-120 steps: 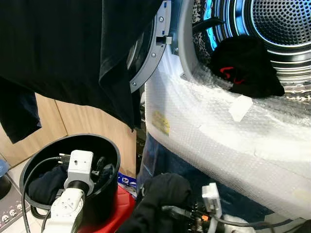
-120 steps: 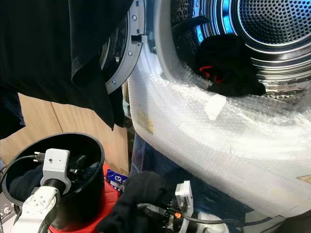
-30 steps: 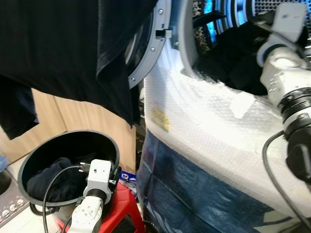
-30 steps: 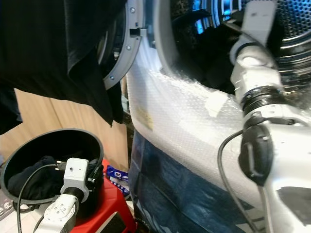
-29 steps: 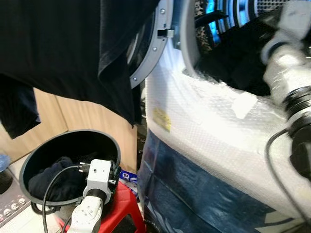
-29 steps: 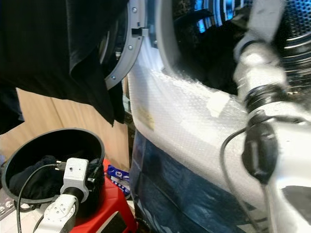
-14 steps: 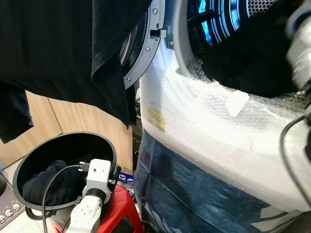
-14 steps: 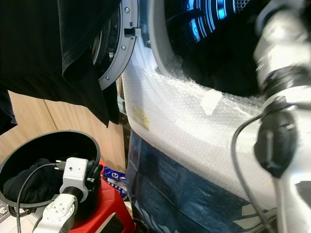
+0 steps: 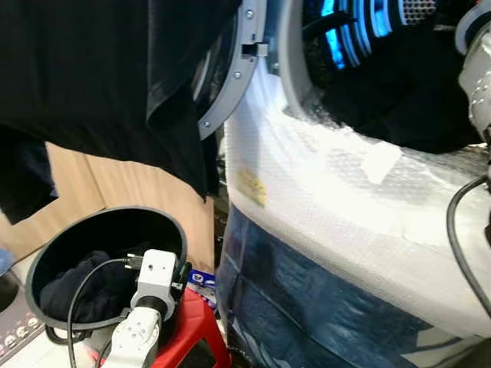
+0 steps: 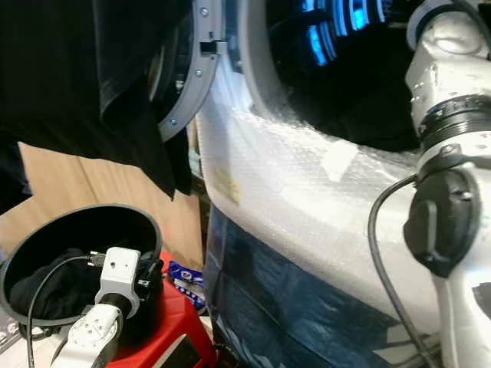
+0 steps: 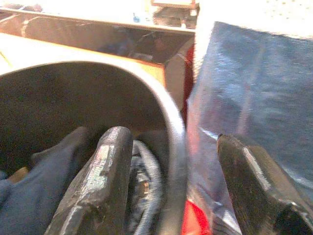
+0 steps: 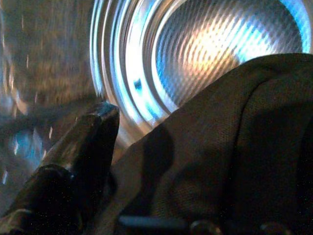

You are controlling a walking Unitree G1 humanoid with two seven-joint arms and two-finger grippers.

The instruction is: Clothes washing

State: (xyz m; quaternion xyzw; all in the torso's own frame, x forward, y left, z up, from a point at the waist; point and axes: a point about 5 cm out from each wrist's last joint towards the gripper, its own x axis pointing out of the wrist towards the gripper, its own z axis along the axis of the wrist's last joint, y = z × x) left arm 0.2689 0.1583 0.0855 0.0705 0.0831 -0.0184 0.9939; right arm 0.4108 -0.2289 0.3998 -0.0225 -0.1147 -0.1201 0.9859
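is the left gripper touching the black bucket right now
Not touching. In the left wrist view the left gripper is open astride the black bucket wall, one finger inside clear of the rim, the other outside.

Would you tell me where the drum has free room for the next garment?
The drum's bare perforated back wall lies beyond the dark garment. The mouth is crowded: dark clothes heap along its lower lip beside the right arm. The bucket has bare room above its remaining clothes.

right end effector (image 12: 146, 161) second finger hidden by dark garment (image 12: 220, 147) | drum (image 12: 220, 44) blurred
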